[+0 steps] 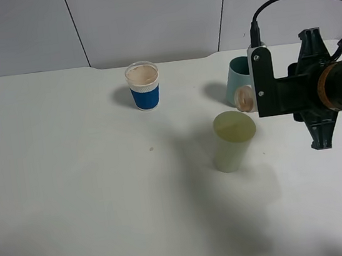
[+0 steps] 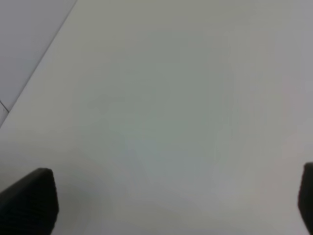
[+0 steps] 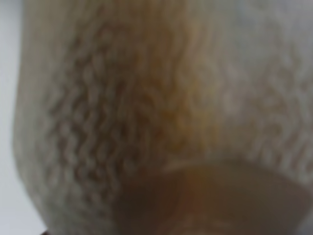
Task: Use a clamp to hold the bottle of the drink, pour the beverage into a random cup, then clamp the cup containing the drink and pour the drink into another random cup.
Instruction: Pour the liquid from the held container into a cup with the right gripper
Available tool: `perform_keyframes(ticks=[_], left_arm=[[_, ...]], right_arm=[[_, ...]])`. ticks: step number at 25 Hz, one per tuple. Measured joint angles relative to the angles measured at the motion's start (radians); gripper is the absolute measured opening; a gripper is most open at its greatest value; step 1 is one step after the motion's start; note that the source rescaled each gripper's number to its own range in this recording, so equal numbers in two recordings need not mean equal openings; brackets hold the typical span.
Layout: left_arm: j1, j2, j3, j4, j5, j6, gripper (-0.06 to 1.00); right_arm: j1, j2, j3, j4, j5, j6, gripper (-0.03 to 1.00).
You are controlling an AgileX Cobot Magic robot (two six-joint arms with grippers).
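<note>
My right gripper [image 1: 266,90] is shut on the drink bottle [image 1: 243,99] and holds it tipped on its side above the table. The bottle's round tan end points left, between the teal cup [image 1: 236,78] and the pale green cup [image 1: 232,139]. In the right wrist view the bottle [image 3: 146,122] fills the frame, blurred, with brownish liquid inside. A blue-sleeved paper cup [image 1: 143,86] holding tan drink stands at the back centre. My left gripper [image 2: 168,200] is open over bare table and is out of the exterior high view.
The white table [image 1: 70,179] stretches to the left and front of the cups. A grey panelled wall [image 1: 144,18] runs behind the table. The right arm's black cable [image 1: 280,0] loops above the teal cup.
</note>
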Motion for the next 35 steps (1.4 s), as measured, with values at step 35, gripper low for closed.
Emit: perform_keyframes(ticks=[35], left_arm=[[0.0, 0.0, 0.0, 0.0, 0.0, 0.0, 1.0]], right_arm=[[0.022, 0.0, 0.0, -0.025, 0.057, -0.109, 0.01]])
